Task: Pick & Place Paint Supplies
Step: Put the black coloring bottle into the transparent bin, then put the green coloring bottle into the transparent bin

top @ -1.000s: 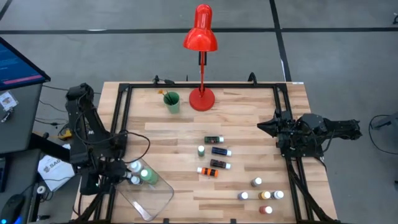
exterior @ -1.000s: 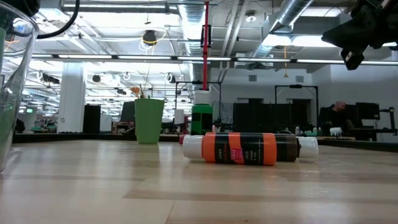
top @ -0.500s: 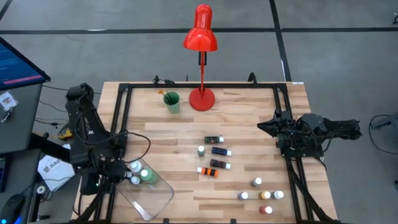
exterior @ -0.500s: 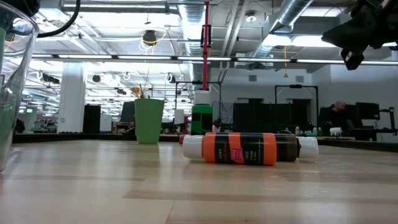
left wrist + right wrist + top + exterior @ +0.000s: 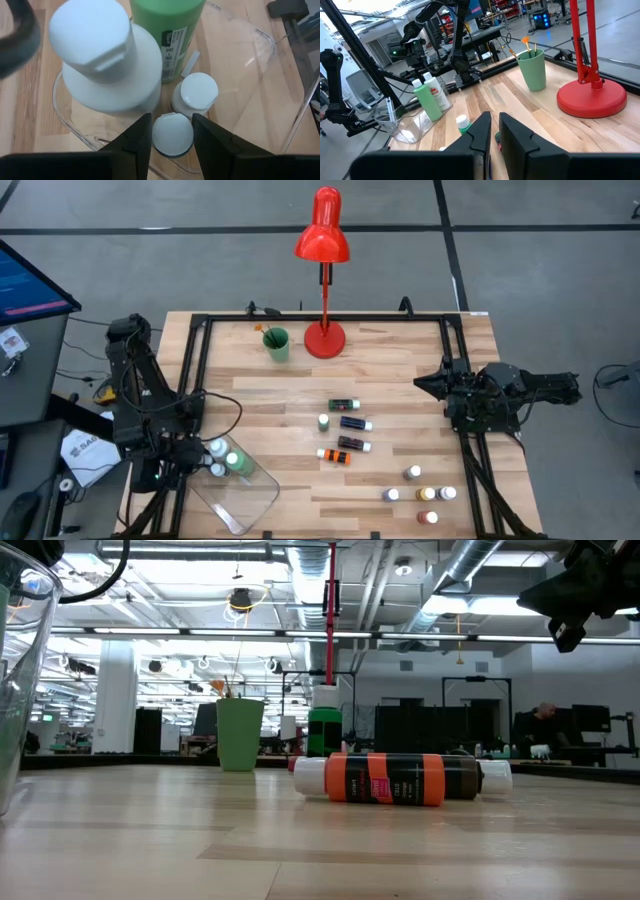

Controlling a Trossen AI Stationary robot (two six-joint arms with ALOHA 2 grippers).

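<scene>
Two bottles, a big green bottle (image 5: 237, 461) and a white bottle (image 5: 216, 449), are being kept upright in the clear tray (image 5: 240, 498) at the lower left, where the left gripper (image 5: 172, 131) is being held part open around one small white cap (image 5: 199, 93), while the right gripper (image 5: 492, 131), nearly pressed together, is being held at the right edge.

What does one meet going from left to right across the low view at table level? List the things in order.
Clear plastic tray wall → green cup with brushes → upright green bottle with a white cap → orange paint bottle lying on its side → right gripper hanging above the table.
</scene>
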